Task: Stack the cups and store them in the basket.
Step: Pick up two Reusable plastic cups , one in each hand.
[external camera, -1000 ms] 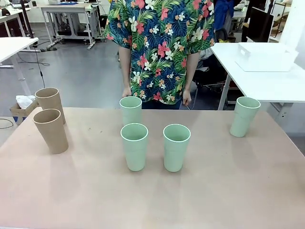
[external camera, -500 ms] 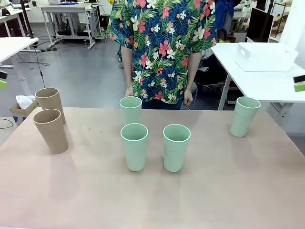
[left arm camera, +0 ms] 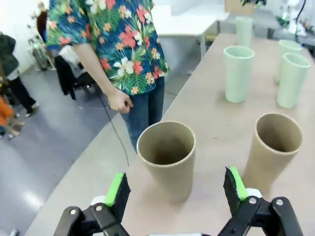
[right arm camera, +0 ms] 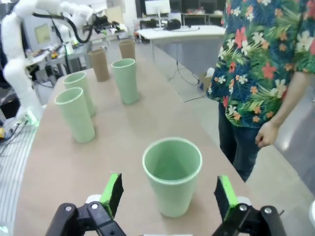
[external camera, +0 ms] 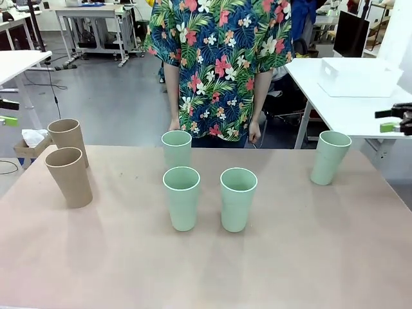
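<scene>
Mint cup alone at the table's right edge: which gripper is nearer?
Right. The right gripper hovers just above and right of the mint cup; the left gripper is far off, beside the tan cups.

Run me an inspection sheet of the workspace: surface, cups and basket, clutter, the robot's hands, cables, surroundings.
Surface: tan table, carrying the cups.
Job's things: four mint cups and two tan cups, all upright and none stacked. The white basket sits on the side table at the right, with no cups in it.
Clutter: nothing seen.
Hands: left hand is open and empty, facing a tan cup. Right hand is open and empty, facing the rightmost mint cup.
Cables: black cable on the floor, far left.
Surroundings: a person stands at the far edge.
</scene>
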`<action>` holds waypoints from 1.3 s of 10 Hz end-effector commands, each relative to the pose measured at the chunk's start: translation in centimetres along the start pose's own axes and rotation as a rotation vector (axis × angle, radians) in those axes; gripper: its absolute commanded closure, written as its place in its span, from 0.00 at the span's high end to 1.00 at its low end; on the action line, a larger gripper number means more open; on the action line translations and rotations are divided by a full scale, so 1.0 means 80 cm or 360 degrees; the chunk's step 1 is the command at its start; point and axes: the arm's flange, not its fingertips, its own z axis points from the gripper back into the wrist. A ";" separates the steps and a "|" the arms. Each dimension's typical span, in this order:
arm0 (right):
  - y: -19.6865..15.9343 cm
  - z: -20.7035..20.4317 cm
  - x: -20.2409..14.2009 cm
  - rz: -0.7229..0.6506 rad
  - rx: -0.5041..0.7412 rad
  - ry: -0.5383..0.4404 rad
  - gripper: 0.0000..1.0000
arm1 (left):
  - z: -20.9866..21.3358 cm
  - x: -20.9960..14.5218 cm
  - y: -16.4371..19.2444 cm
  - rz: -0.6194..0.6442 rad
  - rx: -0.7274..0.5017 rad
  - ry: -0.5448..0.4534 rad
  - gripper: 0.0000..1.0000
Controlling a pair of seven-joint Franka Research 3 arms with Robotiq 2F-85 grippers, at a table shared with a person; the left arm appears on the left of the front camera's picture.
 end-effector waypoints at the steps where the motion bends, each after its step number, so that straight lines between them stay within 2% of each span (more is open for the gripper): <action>1: -0.025 0.006 -0.023 -0.0014 0.0067 -0.0024 1.00 | -0.005 -0.023 0.023 0.0053 -0.0091 -0.0075 1.00; 3: -0.031 -0.003 -0.043 -0.0058 0.0050 -0.0023 1.00 | -0.009 -0.040 0.036 0.0120 -0.0251 -0.0119 1.00; 4: -0.021 0.001 -0.043 -0.0059 0.0046 -0.0015 1.00 | -0.006 -0.039 0.013 0.0065 -0.0090 -0.0076 1.00; 8: -0.026 0.002 -0.053 -0.0074 0.0049 -0.0019 1.00 | -0.006 -0.047 0.024 0.0073 -0.0124 -0.0087 1.00; 9: -0.053 -0.010 -0.073 -0.0072 0.0225 -0.0124 1.00 | -0.021 -0.060 0.061 0.0127 -0.0101 -0.0217 1.00; 10: -0.064 -0.017 -0.095 -0.0058 0.0252 -0.0183 1.00 | -0.032 -0.075 0.074 0.0113 -0.0137 -0.0282 1.00; 13: -0.071 -0.039 -0.150 0.0019 0.0347 -0.0322 1.00 | -0.045 -0.121 0.083 0.0115 -0.0227 -0.0380 1.00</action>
